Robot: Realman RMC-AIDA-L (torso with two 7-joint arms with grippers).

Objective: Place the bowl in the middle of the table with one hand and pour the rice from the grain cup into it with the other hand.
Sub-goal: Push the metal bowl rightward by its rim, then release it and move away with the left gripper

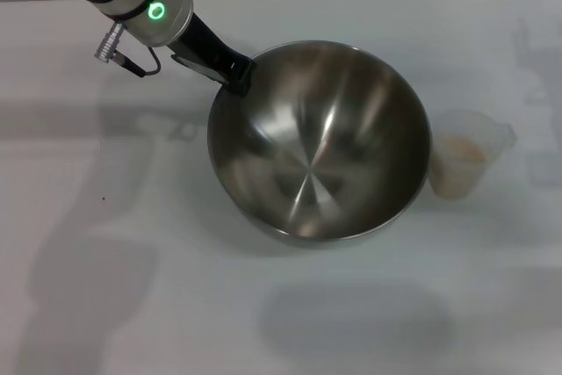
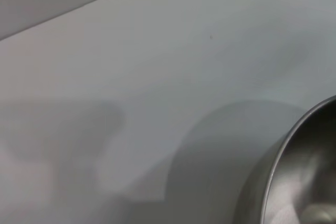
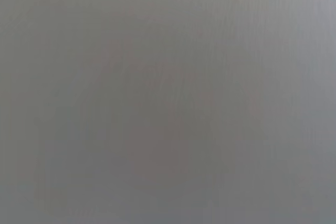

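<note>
**Left gripper clamping the steel bowl's rim**

Left gripper (image 1: 241, 72) is reaching in from the ten o'clock corner of the head view, its white forearm showing a glowing green ring, and its dark fingers are pinching the rim of the bowl (image 1: 320, 142) at about the ten o'clock point of that rim. So the claw is grasping the bowl. The bowl is sitting near the middle of the table (image 1: 132, 305), its shiny brushed inside lying bare with no grains in it. In the left wrist view only a curved slice of the bowl's rim (image 2: 294, 182) is showing against the white table (image 2: 131, 77), with the bowl's shadow lying beside it.

Further right, at three o'clock from the bowl and just beside its wall, the grain cup (image 1: 464, 162) is standing upright on the table, its pouring lip pointing away from the bowl. The rice (image 1: 461, 151) is showing as a pale beige heap inside the cup.

The right gripper is not appearing in the head view, and the right wrist view is showing only a flat grey surface.
</note>
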